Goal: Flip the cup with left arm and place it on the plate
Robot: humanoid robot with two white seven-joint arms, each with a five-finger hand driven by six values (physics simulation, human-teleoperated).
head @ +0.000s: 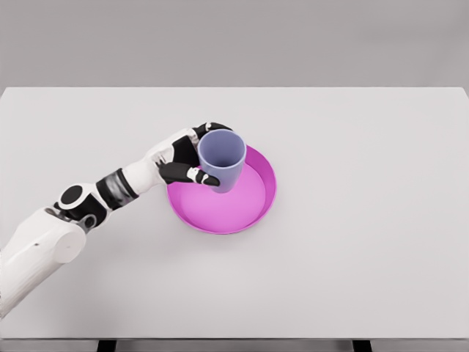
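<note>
Cup point(221, 159), lavender, stands upright w/ mouth up between the fingers point(192, 174) of the left hand point(182, 156), which wrap around its side. Its base is over the pink plate point(258, 209), just right of the fingertips; contact w/ plate I cannot tell.

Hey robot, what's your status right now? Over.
Left hand fingers shut on lavender plastic cup, mouth up. Cup over round magenta plate. Right hand out of view. Nothing in the way.

A simulated test bench: bare white table point(352, 279) against a featureless grey backdrop.
</note>
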